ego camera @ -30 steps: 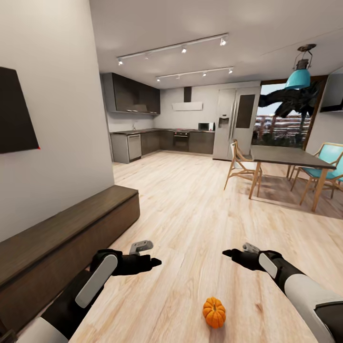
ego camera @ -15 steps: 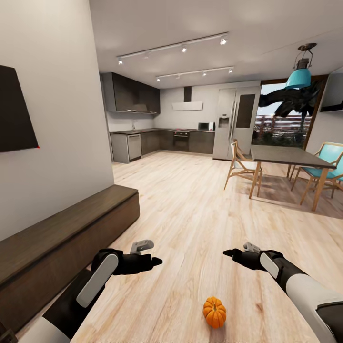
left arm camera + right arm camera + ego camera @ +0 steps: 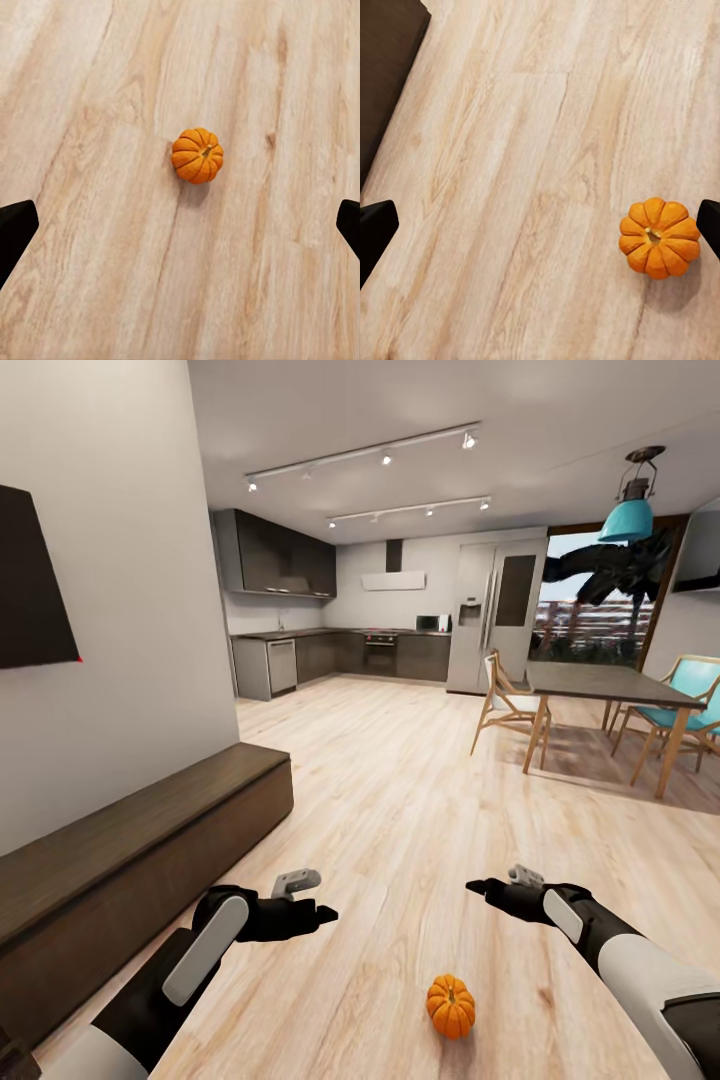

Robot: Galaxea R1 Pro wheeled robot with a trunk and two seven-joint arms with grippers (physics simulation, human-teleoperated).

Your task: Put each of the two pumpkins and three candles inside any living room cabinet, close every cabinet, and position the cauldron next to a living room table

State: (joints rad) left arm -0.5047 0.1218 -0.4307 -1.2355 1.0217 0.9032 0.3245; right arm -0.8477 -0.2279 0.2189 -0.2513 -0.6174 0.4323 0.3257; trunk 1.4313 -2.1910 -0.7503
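Observation:
One small orange pumpkin (image 3: 451, 1006) sits on the wood floor, close in front of me, between and below my two hands. My left gripper (image 3: 322, 911) hovers above the floor to its left, open and empty. My right gripper (image 3: 478, 887) hovers to its right, also open and empty. The left wrist view looks straight down on the pumpkin (image 3: 197, 155), with dark fingertips (image 3: 15, 232) far apart. The right wrist view shows the pumpkin (image 3: 658, 237) near one fingertip (image 3: 709, 223). The long dark-brown cabinet (image 3: 150, 850) runs along the left wall, its fronts shut. Candles, cauldron and the living-room table are out of view.
A dark screen (image 3: 30, 595) hangs on the left wall above the cabinet. A dining table (image 3: 600, 688) with chairs (image 3: 505, 705) stands at the right, and a kitchen (image 3: 340, 655) lies at the far end. Open wood floor (image 3: 400, 800) stretches ahead.
The whole view has shifted slightly, so the camera moved a little. Both arms hold the same pose and the pumpkin lies where it was.

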